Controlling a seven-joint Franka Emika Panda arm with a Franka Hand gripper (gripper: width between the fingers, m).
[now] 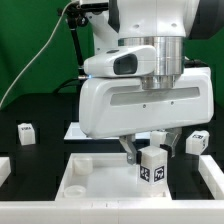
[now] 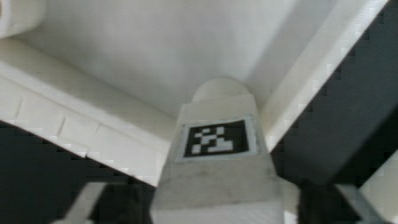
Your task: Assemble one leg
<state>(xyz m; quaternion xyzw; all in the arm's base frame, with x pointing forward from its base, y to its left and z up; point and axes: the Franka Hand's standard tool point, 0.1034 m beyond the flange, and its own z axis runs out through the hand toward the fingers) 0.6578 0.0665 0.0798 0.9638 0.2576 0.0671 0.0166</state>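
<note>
My gripper (image 1: 143,152) is closing on a leg (image 1: 152,166), a small white post with a black-and-white tag, which stands in the large white square tray-like piece (image 1: 100,182). The leg's lower end rests in the tray, near its side on the exterior view's right. In the wrist view the leg (image 2: 221,150) runs out between the dark fingers (image 2: 107,200), its lower end set in the tray's rounded corner socket next to a raised rim.
More tagged legs lie on the black table: one at the exterior view's left (image 1: 26,131), others at its right (image 1: 198,141) and behind the gripper (image 1: 160,138). A white frame piece (image 1: 213,176) stands at the right edge. Green backdrop behind.
</note>
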